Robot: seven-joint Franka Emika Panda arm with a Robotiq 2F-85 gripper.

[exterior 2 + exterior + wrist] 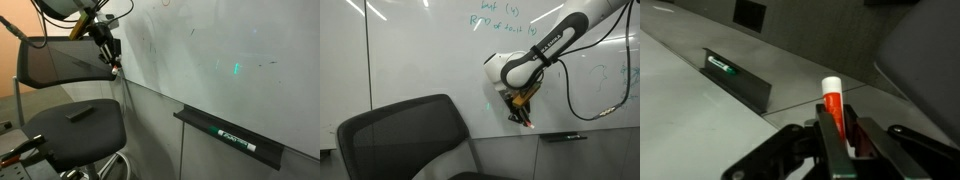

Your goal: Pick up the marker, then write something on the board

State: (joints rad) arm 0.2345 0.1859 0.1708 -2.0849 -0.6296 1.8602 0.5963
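Observation:
My gripper (524,115) (837,135) is shut on an orange marker (832,102) with a white end. It holds the marker in the air in front of the large glossy white board (410,50), near its lower edge. In an exterior view the gripper (112,66) shows at the board's (220,50) far end, beside the chair back. Green handwriting (505,22) sits at the top of the board, and faint teal scribbles (610,75) at its right.
A black office chair (405,135) (75,120) stands right in front of the board below the arm. A marker tray (228,133) (735,72) holding a green-capped marker (718,68) runs along the board's lower edge. A black cable (590,95) hangs from the arm.

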